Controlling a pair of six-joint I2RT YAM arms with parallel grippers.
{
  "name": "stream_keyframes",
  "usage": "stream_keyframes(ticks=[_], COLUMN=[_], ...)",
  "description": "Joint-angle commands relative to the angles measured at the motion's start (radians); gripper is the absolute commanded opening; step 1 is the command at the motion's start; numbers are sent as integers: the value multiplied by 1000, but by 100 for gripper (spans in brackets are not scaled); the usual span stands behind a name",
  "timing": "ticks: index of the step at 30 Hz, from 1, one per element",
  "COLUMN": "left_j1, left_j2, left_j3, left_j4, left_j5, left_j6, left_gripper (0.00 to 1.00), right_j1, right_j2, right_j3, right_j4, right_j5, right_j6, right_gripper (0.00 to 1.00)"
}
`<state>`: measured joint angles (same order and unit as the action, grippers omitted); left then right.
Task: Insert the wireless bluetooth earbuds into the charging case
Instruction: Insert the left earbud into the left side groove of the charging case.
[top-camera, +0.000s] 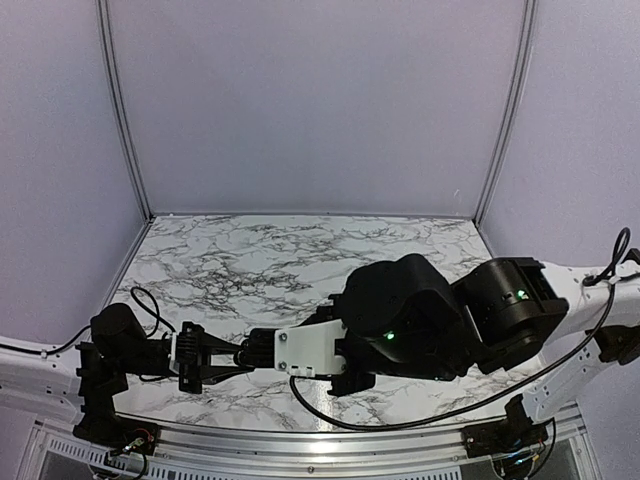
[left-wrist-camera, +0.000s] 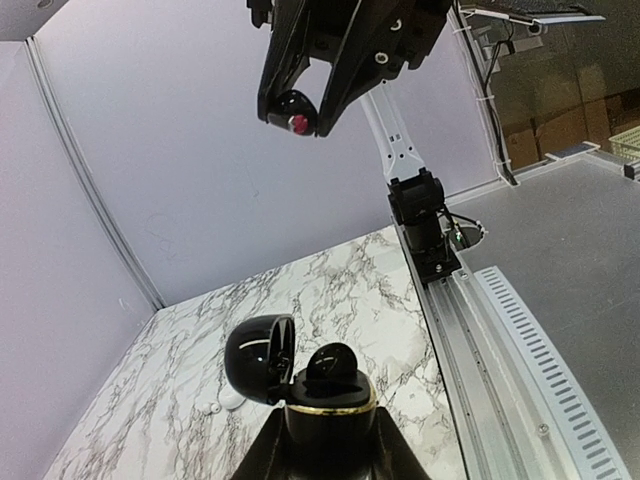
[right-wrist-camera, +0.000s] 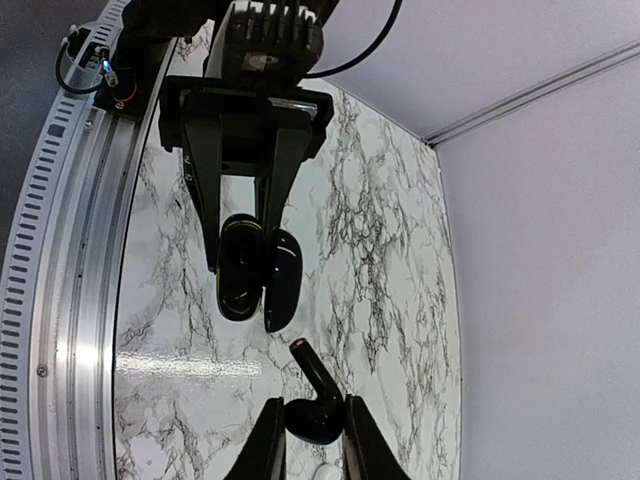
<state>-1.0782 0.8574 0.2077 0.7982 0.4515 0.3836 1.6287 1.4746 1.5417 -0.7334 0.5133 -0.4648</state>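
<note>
My left gripper (left-wrist-camera: 328, 452) is shut on the black charging case (left-wrist-camera: 330, 425) with a gold rim and holds it above the marble table. Its lid (left-wrist-camera: 258, 358) stands open toward the back. One black earbud (left-wrist-camera: 333, 362) sits in the case. My right gripper (right-wrist-camera: 315, 428) is shut on the second black earbud (right-wrist-camera: 318, 415), whose red-tipped stem points toward the case (right-wrist-camera: 238, 270), a short gap away. In the left wrist view this gripper (left-wrist-camera: 300, 108) hangs above the case with the earbud (left-wrist-camera: 293, 112). In the top view both grippers (top-camera: 205, 362) (top-camera: 262, 352) meet near the front edge, and the case is hidden.
A small white piece (left-wrist-camera: 232, 400) lies on the marble table (top-camera: 250, 260) beside the case; it also shows in the right wrist view (right-wrist-camera: 325, 470). An aluminium rail (left-wrist-camera: 500, 330) runs along the near table edge. Pale lavender walls close the back and sides.
</note>
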Motion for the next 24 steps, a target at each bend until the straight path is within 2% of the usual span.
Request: stream_keyframes(ticks=[1, 11, 24], left_j1=[-13, -54, -54], left_j2=[-10, -42, -8], left_j3=[39, 42, 87], left_j4=[-60, -60, -60], left_j5=[-56, -97, -152], left_j6=[71, 102, -71], left_gripper=[0, 0, 0], right_j1=[18, 35, 40], right_j2=[24, 54, 186], right_j3=[34, 63, 182], right_j4=[-5, -27, -122], right_j5=[13, 36, 132], right_j6=[-11, -18, 30], right_gripper=[10, 10, 10])
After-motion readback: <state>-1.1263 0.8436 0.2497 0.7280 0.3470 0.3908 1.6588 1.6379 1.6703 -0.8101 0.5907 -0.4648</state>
